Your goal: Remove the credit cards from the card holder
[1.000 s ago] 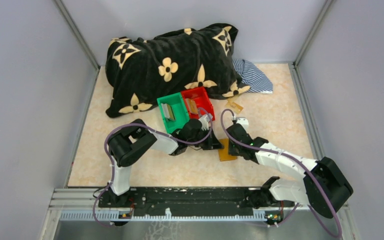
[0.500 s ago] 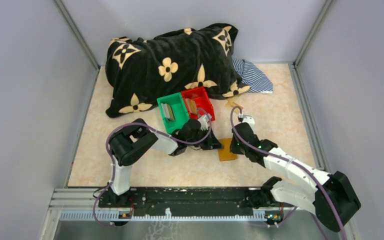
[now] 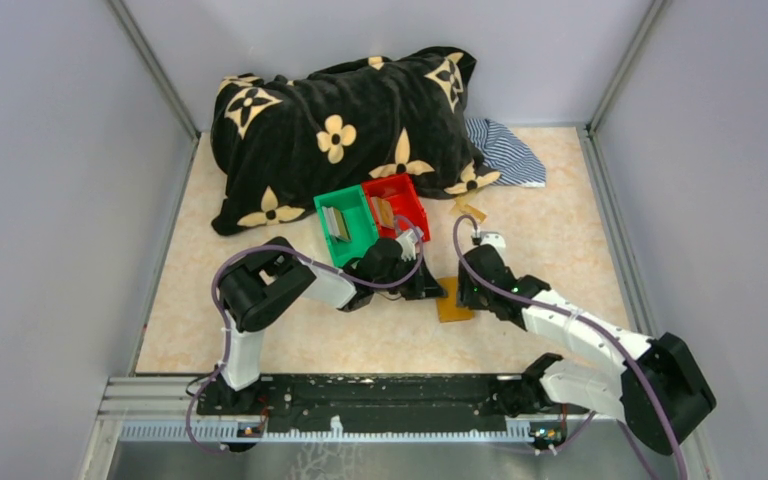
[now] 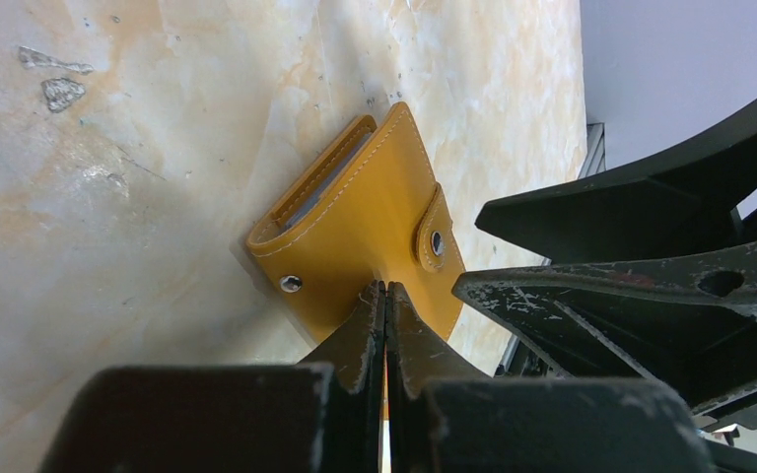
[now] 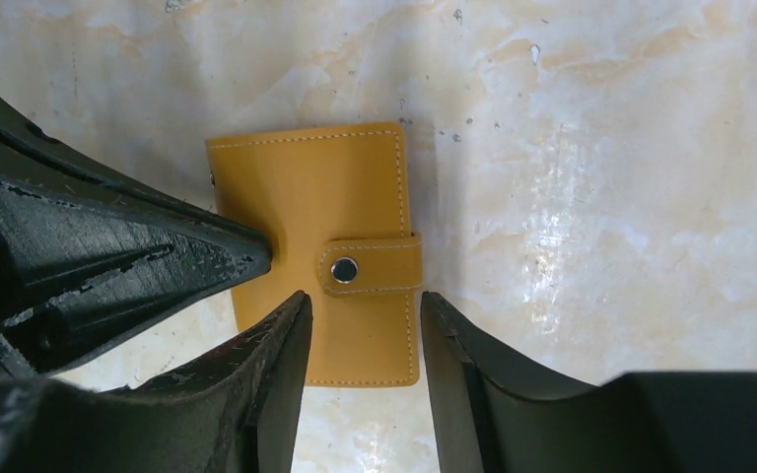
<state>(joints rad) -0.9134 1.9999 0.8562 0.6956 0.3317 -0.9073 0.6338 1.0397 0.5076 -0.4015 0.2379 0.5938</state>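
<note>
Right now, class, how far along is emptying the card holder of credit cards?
Done: credit cards lie in the green bin and red bin. In hand: the left fingers press down on the folded card holder; the right fingers hang open over its strap tab. Left: any cards inside it, unseen here.

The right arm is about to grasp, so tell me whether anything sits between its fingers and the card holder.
Nothing visible does. The right gripper has open fingers over the card holder, with the strap tab bare in their gap; the left gripper presses on the holder's top, outside that gap.
</note>
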